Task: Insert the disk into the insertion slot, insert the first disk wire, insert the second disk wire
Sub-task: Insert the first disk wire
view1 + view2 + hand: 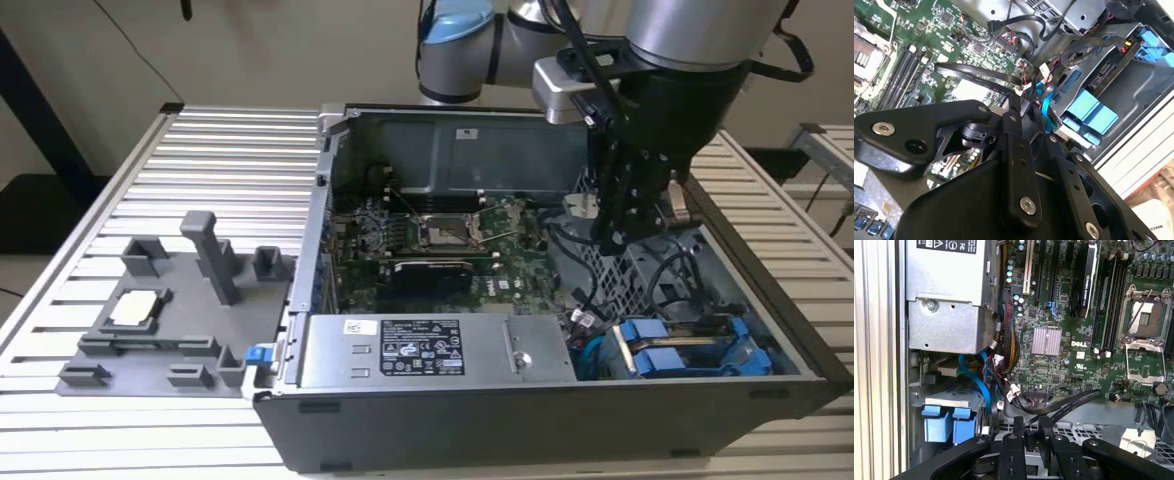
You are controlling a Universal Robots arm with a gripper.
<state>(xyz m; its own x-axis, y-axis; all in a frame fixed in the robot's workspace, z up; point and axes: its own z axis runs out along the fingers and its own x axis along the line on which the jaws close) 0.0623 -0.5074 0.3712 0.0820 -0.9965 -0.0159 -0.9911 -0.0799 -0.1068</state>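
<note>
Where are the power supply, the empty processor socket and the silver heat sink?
power supply (420, 347): exterior view, on its printed label.
empty processor socket (1145, 320): first wrist view, middle of the socket.
silver heat sink (1046, 340): first wrist view, middle of its fins.

Robotics lab or test workshop, judging by ribbed aluminium bench (227, 150), opened computer case (534, 425) lying on it, grey plastic fixture (180, 330) alongside, industrial robot arm (694, 35) reaching in

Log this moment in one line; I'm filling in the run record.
tool: inside case, near black flat cable | blue-fronted units: seated in drive cage
</note>
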